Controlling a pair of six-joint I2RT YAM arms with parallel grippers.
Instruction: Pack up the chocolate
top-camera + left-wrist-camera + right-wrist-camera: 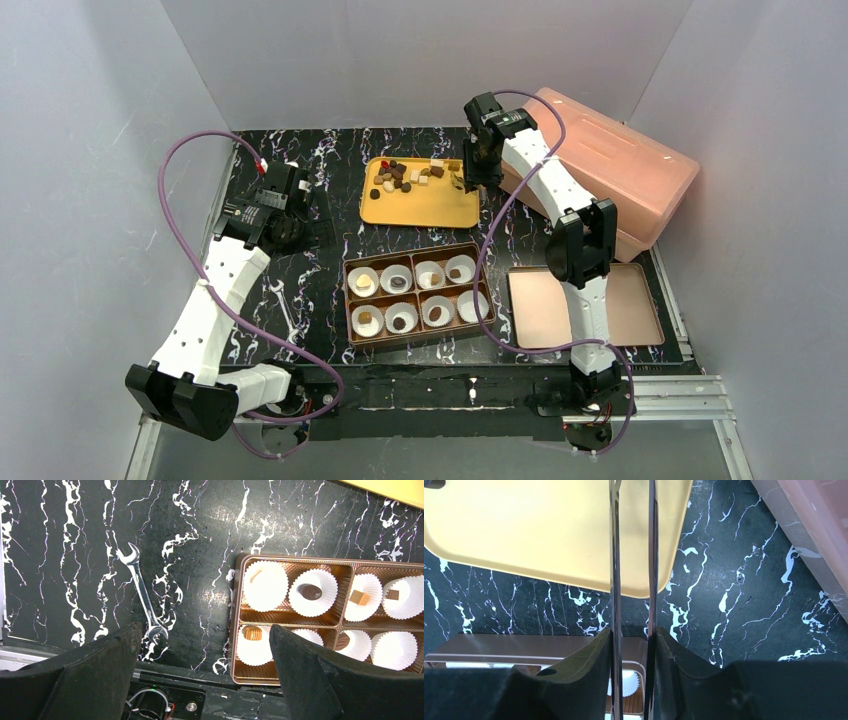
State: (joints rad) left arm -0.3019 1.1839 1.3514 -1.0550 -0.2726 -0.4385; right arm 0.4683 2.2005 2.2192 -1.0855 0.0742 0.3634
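By the yellow tray point(524, 530), right pincer point(631, 642) clamps metal tweezers point(614, 555); left pincer point(205, 635) gapes wide.

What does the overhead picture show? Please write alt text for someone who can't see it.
The right pincer, gripping metal tweezers, hangs over the edge of a yellow tray of small chocolates. Nearer, a brown box holds eight paper cups, most with a piece inside; the left pincer is open.

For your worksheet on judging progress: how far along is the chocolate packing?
Done: seven of the box's eight paper cups hold a piece. In hand: the right gripper holds tweezers at the yellow tray of loose chocolate. Left: one empty cup; lid off.
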